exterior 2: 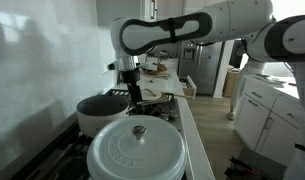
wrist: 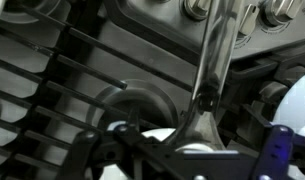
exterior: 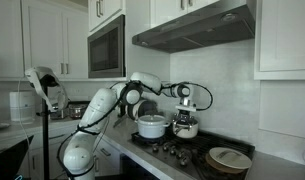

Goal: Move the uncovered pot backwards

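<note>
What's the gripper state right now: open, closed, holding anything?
Gripper: open. It is down at the uncovered pot.

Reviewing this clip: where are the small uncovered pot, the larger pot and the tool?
small uncovered pot (exterior: 186, 130), in an exterior view, on its white side wall.
larger pot (exterior: 151, 128), in an exterior view, on its pale side wall.
tool (exterior 2: 135, 97), in an exterior view, midway between its fingertips.

Stovetop (exterior: 195, 156): uncovered pot (exterior: 185, 129), larger pot (exterior: 151, 127), pan (exterior: 229, 159)
</note>
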